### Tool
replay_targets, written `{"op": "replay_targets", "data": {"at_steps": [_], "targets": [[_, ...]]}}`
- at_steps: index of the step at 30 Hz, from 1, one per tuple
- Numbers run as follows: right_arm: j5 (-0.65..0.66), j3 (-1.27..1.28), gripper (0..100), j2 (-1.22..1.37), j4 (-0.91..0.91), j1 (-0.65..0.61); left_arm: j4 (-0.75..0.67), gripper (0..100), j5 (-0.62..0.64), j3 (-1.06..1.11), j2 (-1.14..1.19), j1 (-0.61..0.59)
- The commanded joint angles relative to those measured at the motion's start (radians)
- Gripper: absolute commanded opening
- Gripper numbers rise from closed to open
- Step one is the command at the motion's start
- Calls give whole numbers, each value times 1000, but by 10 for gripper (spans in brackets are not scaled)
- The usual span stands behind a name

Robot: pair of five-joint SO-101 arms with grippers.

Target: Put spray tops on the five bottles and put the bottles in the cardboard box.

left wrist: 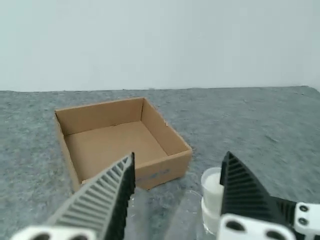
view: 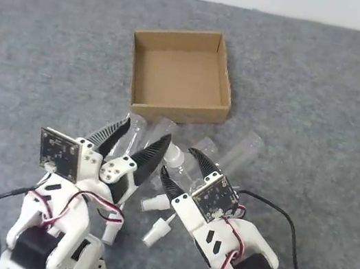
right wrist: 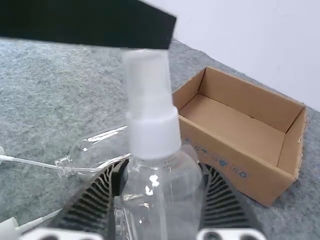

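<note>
Capped bottle gripped, box waiting beyond.
Nearest me, loose spray tops (view: 158, 228) lie on the table (view: 339, 100). The right tool (right wrist: 158, 197) is clenched on a clear bottle (right wrist: 159, 175) with its sprayer on. The left tool (view: 141, 137) gapes wide over lying bottles (view: 244, 148). Beyond sits the cardboard box (view: 178, 112), its blue print unreadable.

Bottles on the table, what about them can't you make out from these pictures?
High view: the left end effector and right end effector cover parts of the clear bottles near the cardboard box, so their number is unclear.
Right wrist view: the capped bottle is cut off at its base by the picture's edge.
Left wrist view: the fingers of the left end effector hide most of the bottles behind them.
</note>
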Motion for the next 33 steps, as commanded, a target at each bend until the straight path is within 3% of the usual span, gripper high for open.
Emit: {"op": "replay_targets", "data": {"at_steps": [1, 17, 26, 33], "targets": [[9, 21, 69, -24, -18, 12, -21, 258, -18, 7, -15, 15], [9, 23, 69, -24, -18, 12, -15, 257, 38, -77, -17, 12], [9, 23, 69, -24, -18, 12, -40, 257, 40, -79, -17, -141], [9, 23, 69, -24, -25, 15, -43, 257, 115, -71, -17, -207]]}}
